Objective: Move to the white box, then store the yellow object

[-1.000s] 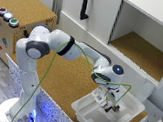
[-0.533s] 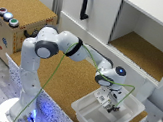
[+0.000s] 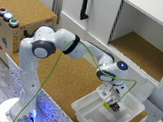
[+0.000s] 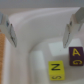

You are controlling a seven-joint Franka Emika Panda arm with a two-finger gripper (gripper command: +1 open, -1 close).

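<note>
The arm's fingers (image 3: 109,104) are seen spread wide, holding nothing, inside the white box (image 3: 86,115) on the cork surface (image 3: 63,78). In the wrist view, the yellow object (image 4: 56,70) is seen lying on the box floor just beside a purple block (image 4: 76,55).

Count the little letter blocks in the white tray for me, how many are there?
2. A yellow block marked N lies on the floor of the white tray. A dark block marked G sits right beside it. More could be hidden outside the wrist view.
</note>
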